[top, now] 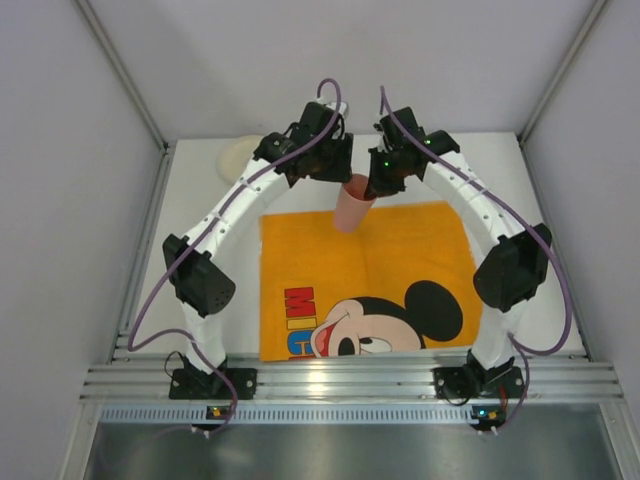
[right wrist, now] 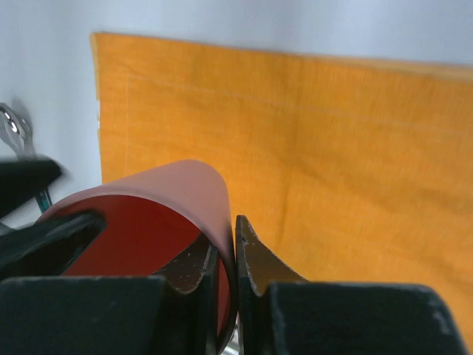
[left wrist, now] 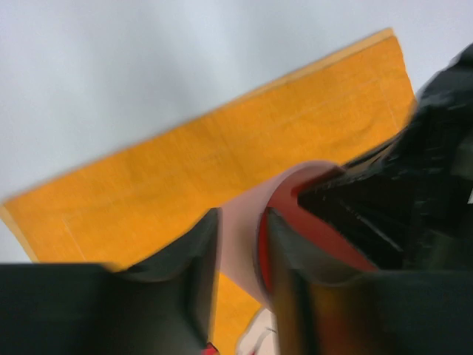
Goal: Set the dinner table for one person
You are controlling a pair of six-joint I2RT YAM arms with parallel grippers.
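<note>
the dinner table (top: 192,192) is the white top that fills the cell floor, running from the rail at the near edge, where the arm bases are bolted, to the far wall. an orange mickey mouse cloth (top: 400,260) lies flat on its middle, reaching the near edge. over the cloth's far edge a pink cup (top: 351,207) with a red inside sits tilted, its mouth up toward the far edge; whether its base touches the cloth cannot be told. the right gripper (right wrist: 233,244) pinches the cup's rim, one finger inside and one outside. the left gripper (left wrist: 239,238) is partly open at the rim's other side, the wall between its fingers. a cream plate (top: 240,154) lies at the far left corner.
</note>
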